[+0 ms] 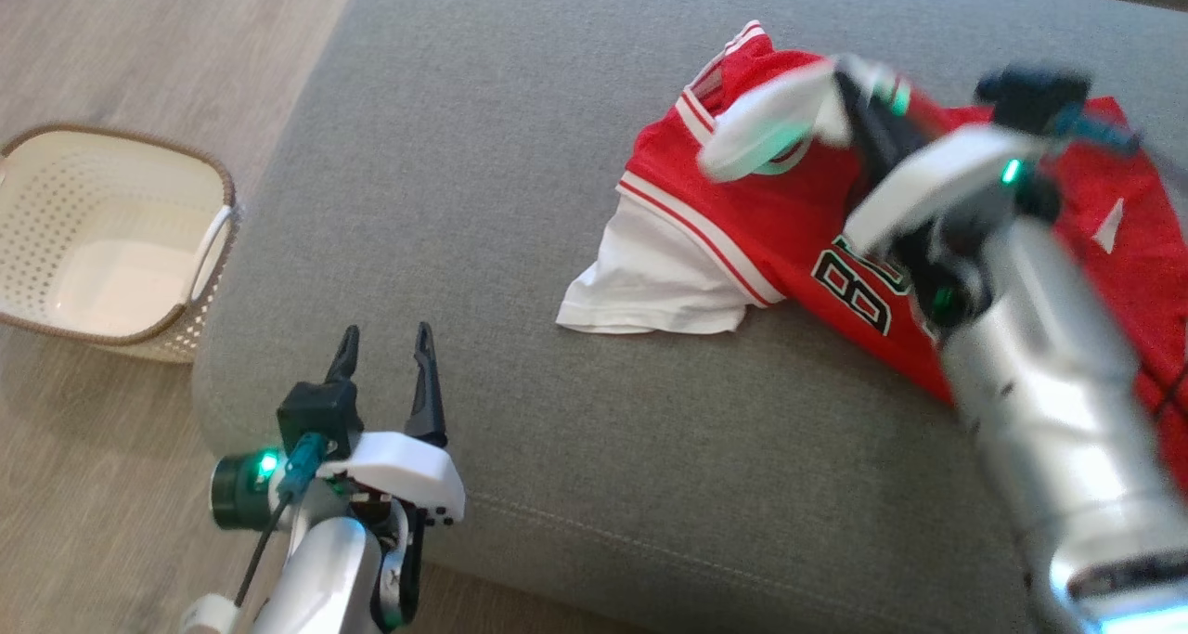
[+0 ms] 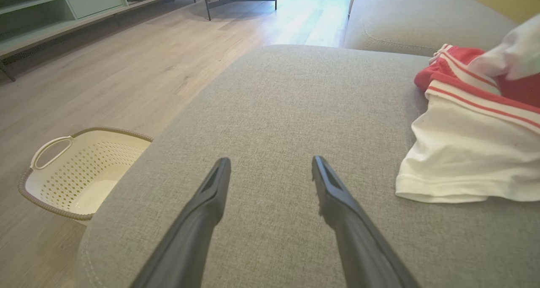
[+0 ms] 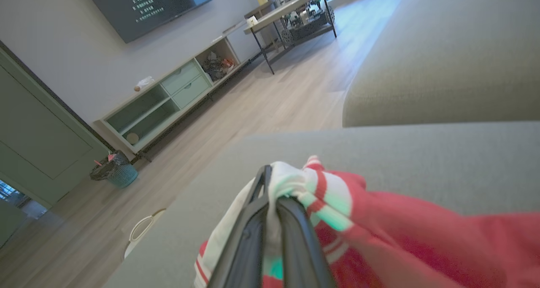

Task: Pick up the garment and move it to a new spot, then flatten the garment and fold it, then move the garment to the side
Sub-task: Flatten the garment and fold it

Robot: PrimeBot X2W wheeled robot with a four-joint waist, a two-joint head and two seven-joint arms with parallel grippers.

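**A:** Where is the jersey to be found?

**B:** A red jersey (image 1: 761, 235) with white trim is seen crumpled on a grey sofa (image 1: 520, 151), in the upper right of the head view. A white part of it is spread toward the middle of the frame.

**A:** How are the claws to be described?

**B:** The right claw (image 3: 273, 191) is shut on a bunched fold of the jersey's striped red-and-white edge, at the bottom centre of the right wrist view. The left claw (image 1: 385, 346) is held wide open at the lower left of the head view. It is over bare sofa, with nothing in it, well apart from the jersey.

**A:** Which step is judged to be in hand?

**B:** The pick-up. An edge is gripped, but most of the jersey lies on the sofa.

**A:** How might the lift be done well?

**B:** Only a thin edge is pinched, so a slow, straight lift would be advised, lest the cloth be pulled free. The hanging part should be raised clear of the sofa before it is carried across, so that it is not dragged into a tighter bundle. The bare stretch in the middle of the head view looks suited as the new spot. The basket (image 1: 102, 184) on the floor at the left edge should be avoided.
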